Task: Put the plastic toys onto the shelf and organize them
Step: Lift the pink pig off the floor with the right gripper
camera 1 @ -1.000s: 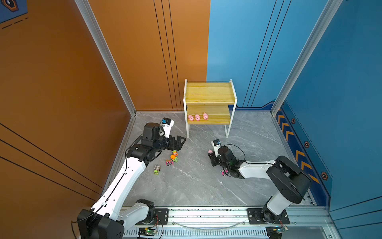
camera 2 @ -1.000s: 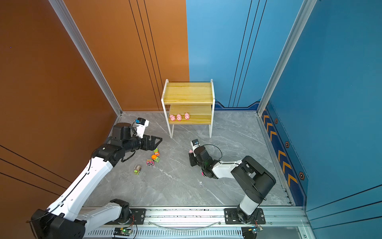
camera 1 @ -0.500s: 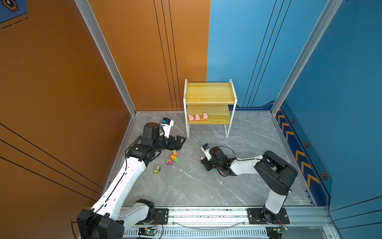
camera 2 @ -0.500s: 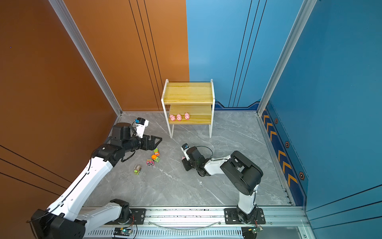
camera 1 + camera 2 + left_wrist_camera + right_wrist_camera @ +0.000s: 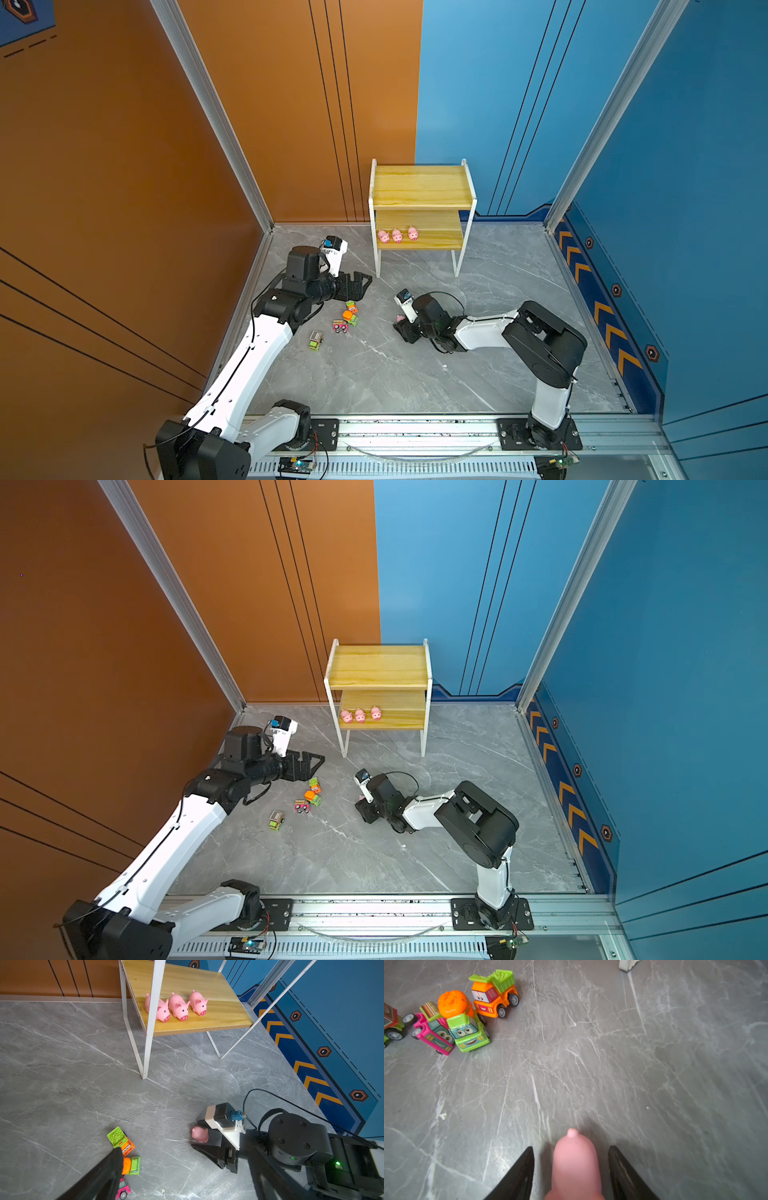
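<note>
Three pink pigs (image 5: 397, 235) stand in a row on the lower board of the shelf (image 5: 419, 187), also seen in the left wrist view (image 5: 178, 1006). A fourth pig (image 5: 575, 1165) lies on the grey floor between the fingers of my right gripper (image 5: 571, 1147), with a gap on each side; the gripper is open. In both top views that pig (image 5: 400, 318) shows beside the right gripper (image 5: 402, 327). Several toy trucks (image 5: 347, 318) cluster on the floor below my left gripper (image 5: 361, 286), which hovers open and empty; one green truck (image 5: 316, 340) sits apart.
The shelf's white legs (image 5: 145, 1059) stand on the floor behind the trucks. Orange and blue walls close the back and sides. A metal rail (image 5: 415, 428) carrying both arm bases runs along the front edge.
My right gripper has moved left and nearer, low over the floor, with the pig, and its jaws have opened off it. The left arm has not moved.
</note>
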{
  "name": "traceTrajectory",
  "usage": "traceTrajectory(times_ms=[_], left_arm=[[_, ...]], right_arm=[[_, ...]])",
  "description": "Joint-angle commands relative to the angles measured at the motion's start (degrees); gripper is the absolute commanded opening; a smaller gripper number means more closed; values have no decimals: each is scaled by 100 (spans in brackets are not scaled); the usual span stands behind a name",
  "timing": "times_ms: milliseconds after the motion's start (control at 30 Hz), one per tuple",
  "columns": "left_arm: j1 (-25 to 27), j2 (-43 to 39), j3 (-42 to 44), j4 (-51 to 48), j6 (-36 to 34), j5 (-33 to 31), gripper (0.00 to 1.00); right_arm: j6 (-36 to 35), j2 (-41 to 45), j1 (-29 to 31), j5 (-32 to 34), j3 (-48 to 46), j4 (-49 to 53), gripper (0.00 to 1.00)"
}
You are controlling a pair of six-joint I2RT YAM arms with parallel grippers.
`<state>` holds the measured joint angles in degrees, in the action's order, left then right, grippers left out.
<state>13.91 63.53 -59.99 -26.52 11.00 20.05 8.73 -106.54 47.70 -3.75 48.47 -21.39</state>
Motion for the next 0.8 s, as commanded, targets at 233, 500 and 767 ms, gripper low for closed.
traceTrajectory(times_ms=[233, 500, 767], left_arm=[[-29, 140, 57, 75, 17, 116, 95], [-29, 219, 57, 144, -46, 81, 94], [-20, 248, 255, 217, -90, 76, 94]], right_arm=[[-47, 618, 123, 224, -1022, -1506, 62], [-162, 316, 134, 401, -1553, -2771, 63], [-262, -88, 100, 497, -1541, -3257, 62]])
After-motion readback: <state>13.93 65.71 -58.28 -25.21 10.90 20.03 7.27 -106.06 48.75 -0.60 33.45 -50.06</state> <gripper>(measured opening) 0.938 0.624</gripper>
